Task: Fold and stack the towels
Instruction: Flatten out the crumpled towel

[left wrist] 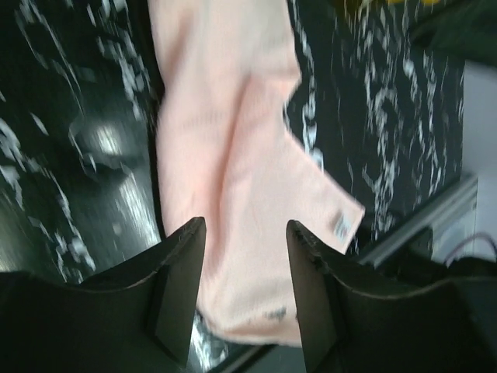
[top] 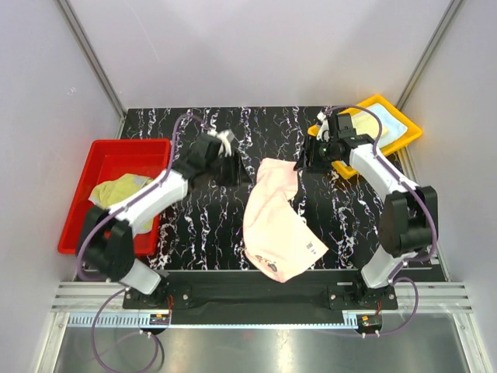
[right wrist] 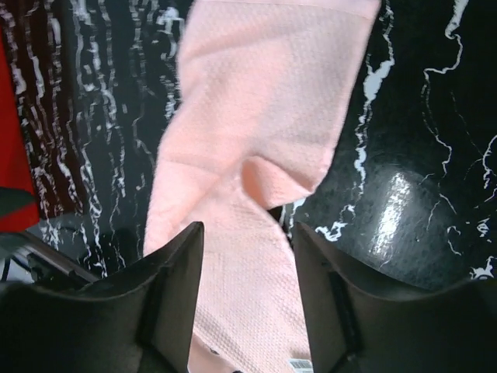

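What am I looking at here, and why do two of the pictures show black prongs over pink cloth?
Two black-and-white robot arms, the left arm and the right arm, are bolted at the near edge of a black marbled table. The overhead picture comes from a fixed camera above them. The other two come from cameras on each wrist, so the prongs are the left gripper and right gripper, both open, holding nothing. Below them lies a rumpled peach-pink cloth towel. A red plastic tray holds a yellow-green towel; a yellow plastic tray holds a pale blue towel.
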